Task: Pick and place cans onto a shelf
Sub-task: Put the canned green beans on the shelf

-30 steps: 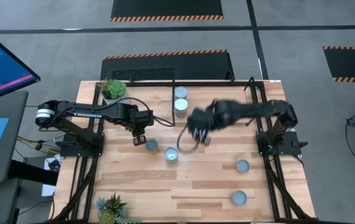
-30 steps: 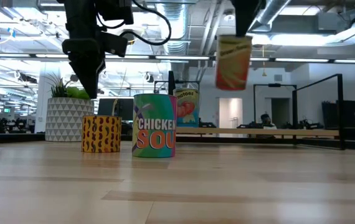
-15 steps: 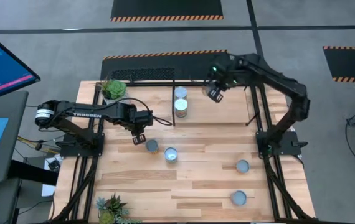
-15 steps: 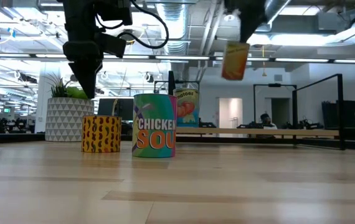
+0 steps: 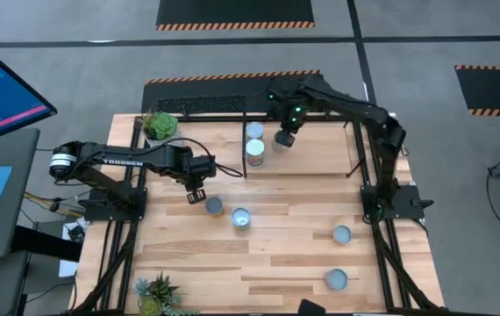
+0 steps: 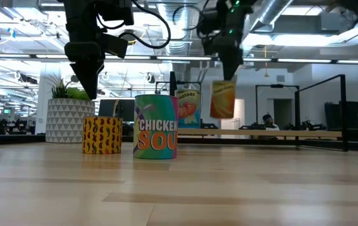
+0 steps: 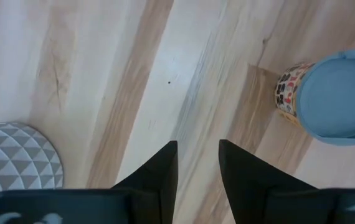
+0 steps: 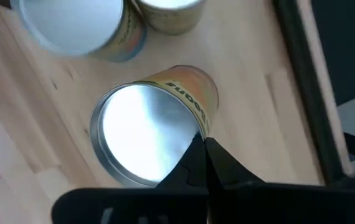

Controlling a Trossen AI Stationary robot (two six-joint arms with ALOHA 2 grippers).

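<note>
High view is showing the light wooden desk (image 5: 259, 246) from above, and nearest its front edge two silver-topped cans (image 5: 336, 279) are standing well apart on the right side, one (image 5: 341, 234) a little farther back than the other. A small green potted plant (image 5: 155, 291) is sitting at the front left corner. Farther in, near the middle, a can with a green and pink soup label (image 5: 240, 218) is standing just beside a can with a yellow and black patterned label (image 5: 214, 205). The left gripper (image 5: 195, 193) is hovering just beside the patterned can, its fingers (image 7: 162, 171) standing slightly apart with nothing between them; in the left wrist view only bare wood is lying under them.

Farther back, inside the shelf of light wood bounded by thin black rods (image 5: 320, 158), two more cans (image 5: 255, 149) are standing one behind the other, the rear one (image 5: 254, 131) close to the back rail. The right gripper (image 5: 283, 139) is reaching over the shelf just beside them, its fingers (image 8: 199, 155) pinching the rim of an orange-and-yellow labelled can (image 8: 156, 127). In the low view this can (image 6: 222, 98) is hanging clear of the wood, slightly tilted. A second potted plant in a white patterned pot (image 5: 159, 127) is sitting at the back left corner.
</note>
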